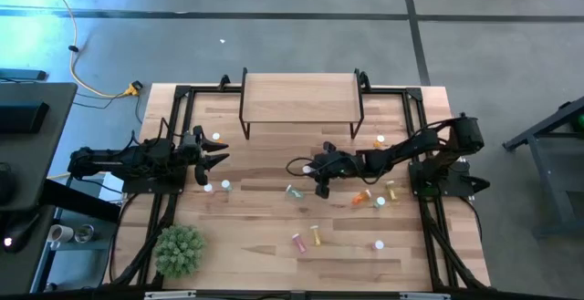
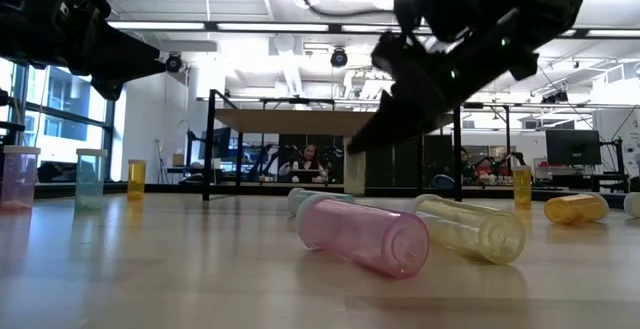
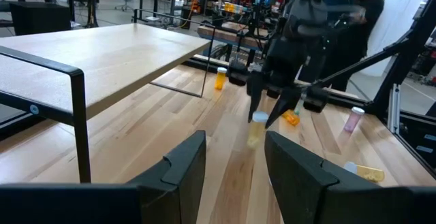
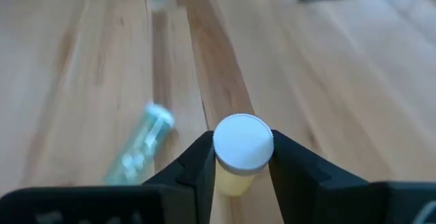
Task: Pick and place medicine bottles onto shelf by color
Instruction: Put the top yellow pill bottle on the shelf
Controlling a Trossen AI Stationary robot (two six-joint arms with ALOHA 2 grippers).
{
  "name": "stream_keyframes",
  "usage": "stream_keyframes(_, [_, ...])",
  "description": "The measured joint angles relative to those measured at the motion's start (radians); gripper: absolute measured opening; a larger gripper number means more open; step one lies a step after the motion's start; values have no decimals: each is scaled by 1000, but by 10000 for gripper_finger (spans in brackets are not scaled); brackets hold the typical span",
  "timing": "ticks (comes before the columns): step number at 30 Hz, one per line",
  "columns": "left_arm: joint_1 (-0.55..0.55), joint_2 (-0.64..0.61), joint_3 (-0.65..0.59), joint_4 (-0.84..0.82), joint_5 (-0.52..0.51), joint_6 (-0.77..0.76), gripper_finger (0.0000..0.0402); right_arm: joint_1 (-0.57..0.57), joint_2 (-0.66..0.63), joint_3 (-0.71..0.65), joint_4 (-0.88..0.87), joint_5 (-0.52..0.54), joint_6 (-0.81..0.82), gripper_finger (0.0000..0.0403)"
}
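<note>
The light-wood shelf [image 1: 299, 98] on black legs stands at the table's far middle, with nothing on it. My right gripper [image 1: 321, 185] reaches to the table's middle, in front of the shelf, and is shut on a pale yellow bottle [image 4: 234, 180] with a white cap. A green bottle [image 1: 294, 192] lies on its side just left of it. Orange [image 1: 365, 197] and yellow [image 1: 392, 191] bottles lie near the right arm. A pink [image 1: 298, 242] and a yellow [image 1: 316, 235] bottle lie toward the near edge. My left gripper [image 1: 214, 159] hovers open and empty at the table's left. My right gripper pinches the yellow bottle at its white cap [image 4: 243, 142], one finger on each side. The fingers come at a slant from the right, pointing left and partly down. The bottle stands upright below them [image 3: 256, 130]. I cannot tell whether its base rests on the table.
Upright bottles stand near my left gripper [image 1: 217, 138] [image 1: 208, 188] [image 1: 225, 185], and others at the right [image 1: 380, 139] [image 1: 379, 243]. A small green plant [image 1: 179, 250] sits at the near left corner. Bare wood lies between the shelf and the scattered bottles. People show in the room beyond.
</note>
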Motion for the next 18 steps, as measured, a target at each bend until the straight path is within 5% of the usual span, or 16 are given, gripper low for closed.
stream_keyframes(18, [0,0,0,0,0,4,142,-238,-431,43,-64,75,-148,110])
